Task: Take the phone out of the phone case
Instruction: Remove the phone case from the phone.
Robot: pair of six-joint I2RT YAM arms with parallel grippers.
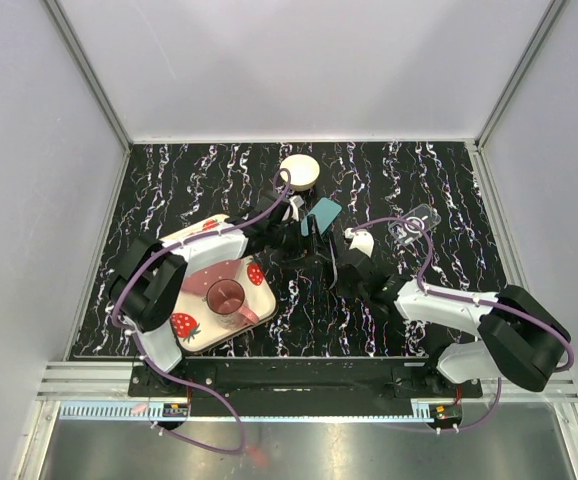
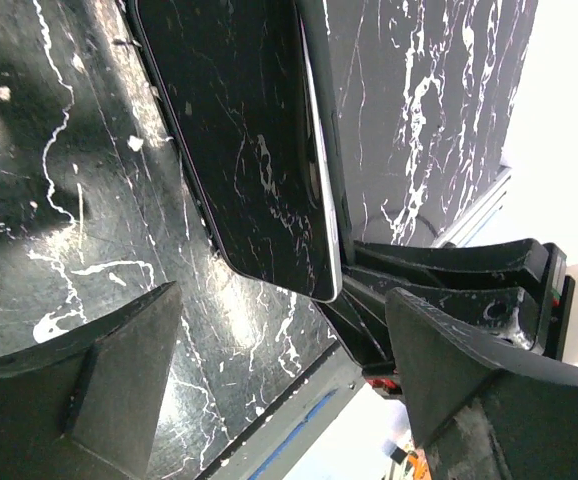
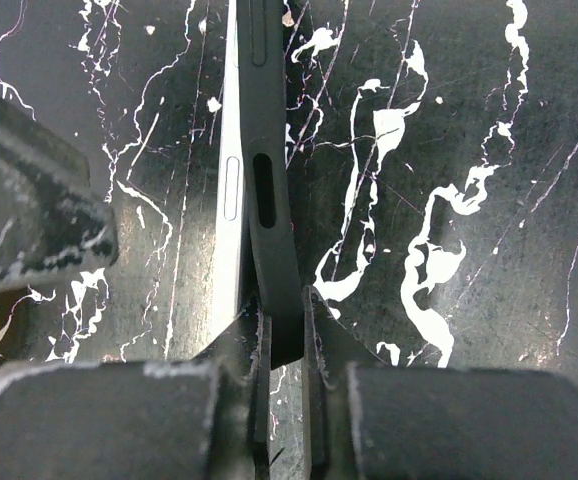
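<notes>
The phone [image 2: 249, 150] stands on edge on the marbled table, its glossy black screen facing the left wrist camera. In the right wrist view its silver side [image 3: 231, 190] has separated from the dark phone case [image 3: 269, 200] beside it. My right gripper [image 3: 281, 310] is shut on the case's near edge. My left gripper [image 2: 284, 300] is open, its fingers wide apart on either side of the phone's near corner, touching nothing. In the top view both the left gripper [image 1: 305, 236] and the right gripper [image 1: 345, 264] meet at the phone [image 1: 319, 245] mid-table.
A strawberry-print tray [image 1: 194, 325] with a pink cup [image 1: 227, 296] lies at the left under the left arm. A cream round lid [image 1: 299, 171], a teal object [image 1: 325, 211] and a clear plastic piece [image 1: 414, 226] lie behind the grippers.
</notes>
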